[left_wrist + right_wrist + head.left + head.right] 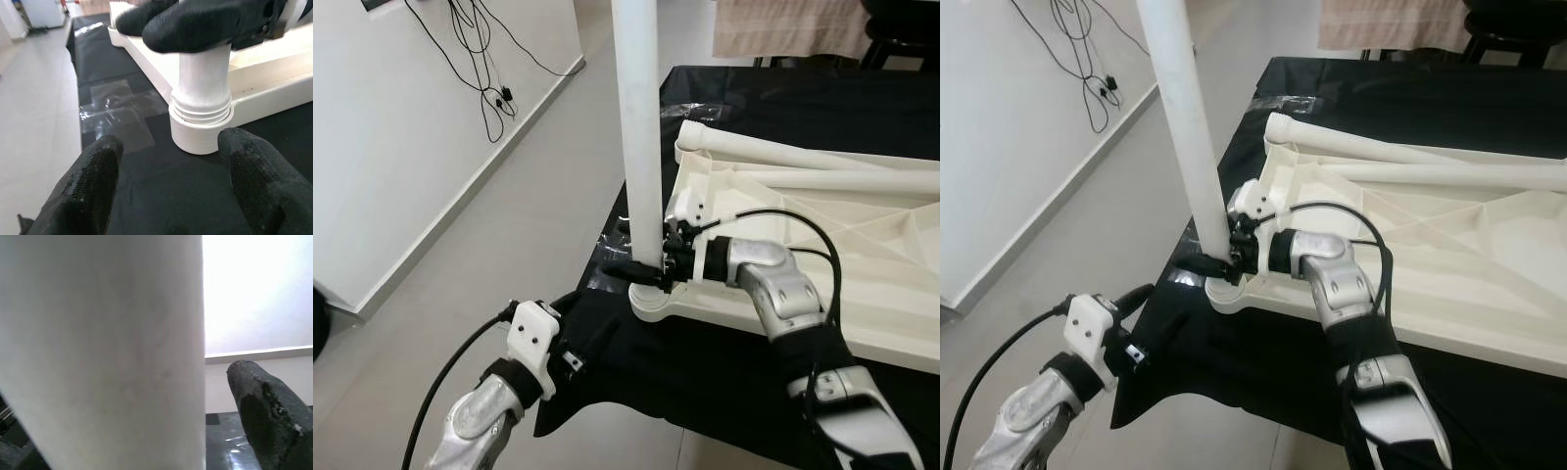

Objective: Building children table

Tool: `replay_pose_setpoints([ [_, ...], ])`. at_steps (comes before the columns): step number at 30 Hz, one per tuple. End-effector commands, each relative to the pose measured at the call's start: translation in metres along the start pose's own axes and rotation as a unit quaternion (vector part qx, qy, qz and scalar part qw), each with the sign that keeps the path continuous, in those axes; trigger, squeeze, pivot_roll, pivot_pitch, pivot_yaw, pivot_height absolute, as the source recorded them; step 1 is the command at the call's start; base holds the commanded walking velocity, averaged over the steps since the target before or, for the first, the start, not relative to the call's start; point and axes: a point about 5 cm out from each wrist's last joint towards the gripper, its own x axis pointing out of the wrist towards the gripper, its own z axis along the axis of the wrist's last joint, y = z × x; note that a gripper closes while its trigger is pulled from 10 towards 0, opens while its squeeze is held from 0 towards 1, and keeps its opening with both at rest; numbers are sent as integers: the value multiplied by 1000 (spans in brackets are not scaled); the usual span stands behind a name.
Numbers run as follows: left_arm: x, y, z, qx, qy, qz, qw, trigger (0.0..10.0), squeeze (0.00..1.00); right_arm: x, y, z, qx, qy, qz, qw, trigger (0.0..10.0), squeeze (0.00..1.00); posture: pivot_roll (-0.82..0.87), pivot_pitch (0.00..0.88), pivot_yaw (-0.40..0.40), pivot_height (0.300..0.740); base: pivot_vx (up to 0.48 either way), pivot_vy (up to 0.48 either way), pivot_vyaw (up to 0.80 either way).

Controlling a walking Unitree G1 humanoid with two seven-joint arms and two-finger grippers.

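Note:
An upturned white table top (862, 264) lies on a black-covered table (705, 362). One white table leg (638, 127) stands upright in the threaded corner socket (200, 129) at the near left corner. My right gripper (644, 266) is open around that leg just above the socket, a finger (266, 416) showing beside it. My left gripper (173, 147) is open, low at the table's front edge, its fingers (93, 181) pointing at the socket from a short way off and touching nothing.
Two more white legs (803, 154) lie across the far part of the table top. A white wall with hanging black cables (489, 78) runs along the left, with bare grey floor (509, 225) between it and the table. Beige cloth (788, 24) hangs behind.

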Motion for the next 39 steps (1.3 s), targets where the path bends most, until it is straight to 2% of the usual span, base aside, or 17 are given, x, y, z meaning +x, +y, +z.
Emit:
replay_pose_setpoints([
  [1, -3, -2, -2, 3, 13, 0, 1000, 10000, 0, 5, 0, -3, 5, 3, 20, 1000, 0, 0, 83, 188, 65, 740, 0, 0, 0],
  [11, -4, -4, -1, 4, 13, 4, 1000, 10000, 0, -17, -9, -19, 14, 31, -42, 999, 0, 0, 69, 213, 50, 740, 0, 0, 0],
  [14, -5, -5, 0, 3, 12, 5, 1000, 10000, 0, -32, -4, -36, 21, 64, -163, 984, 0, 0, 62, 221, 41, 740, 0, 0, 0],
  [15, -6, -4, 0, 3, 12, 6, 1000, 10000, 0, -37, 1, -47, 42, 70, -302, 950, 0, 0, 55, 225, 35, 740, 0, 0, 0],
  [17, -6, -4, 0, 3, 12, 6, 1000, 10000, 0, -37, 1, -47, 42, 70, -302, 950, 0, 0, 55, 225, 35, 740, 0, 0, 0],
  [18, -6, -4, 0, 3, 12, 6, 1000, 10000, 0, -44, 6, -53, 58, 76, -396, 913, 0, 0, 55, 225, 35, 740, 0, 0, 0],
  [19, -6, -4, 0, 3, 12, 6, 1000, 10000, 0, -44, 6, -53, 58, 76, -396, 913, 0, 0, 55, 225, 35, 740, 0, 0, 0],
  [20, -5, -1, -1, 4, 14, 5, 1000, 10000, 0, -35, 53, -66, 64, 93, -419, 901, 0, 0, 37, 208, 63, 740, 0, 0, 0],
  [26, -2, 0, -3, 2, 16, 0, 1000, 10000, 0, -32, 56, -61, 56, 80, -418, 903, 0, 0, 48, 190, 47, 740, 0, 0, 0],
  [27, -1, 0, -4, 1, 16, -3, 1000, 10000, 0, -31, 50, -60, 52, 78, -422, 902, 4275, 0, 46, 180, 45, 740, 0, 0, 0],
  [28, -1, 0, -4, 1, 16, -3, 1000, 10000, 0, -31, 50, -60, 52, 78, -422, 902, 4275, 0, 46, 180, 45, 740, 0, 0, 0],
  [29, 0, 1, -5, 2, 16, 2, 1000, 10000, 0, -25, 48, -56, 48, 74, -412, 907, 10000, 0, 50, 166, 41, 740, 0, 0, 0],
  [30, 0, 1, -5, 2, 16, 2, 1000, 10000, 0, -25, 48, -56, 48, 74, -412, 907, 10000, 0, 50, 166, 41, 740, 0, 0, 0],
  [31, 0, 1, -6, 3, 15, 7, 1000, 10000, 0, -20, 49, -54, 45, 71, -402, 912, 10000, 1000, 49, 157, 42, 740, 0, 0, 0],
  [34, 1, 1, -7, 1, 14, 14, 1000, 10000, 0, -6, 44, -35, 51, -3, -319, 946, 10000, 1000, 48, 145, 40, 740, 0, 0, 0],
  [38, 2, 0, -7, -1, 14, 10, 1000, 10000, 0, -5, 45, -23, 42, -38, -256, 965, 10000, 1000, 52, 138, 40, 740, 0, 0, 0],
  [39, 2, -1, -8, -2, 14, 7, 1000, 10000, 0, -9, 42, -17, 32, -46, -214, 975, 10000, 439, 52, 135, 36, 740, 0, 0, 0],
])
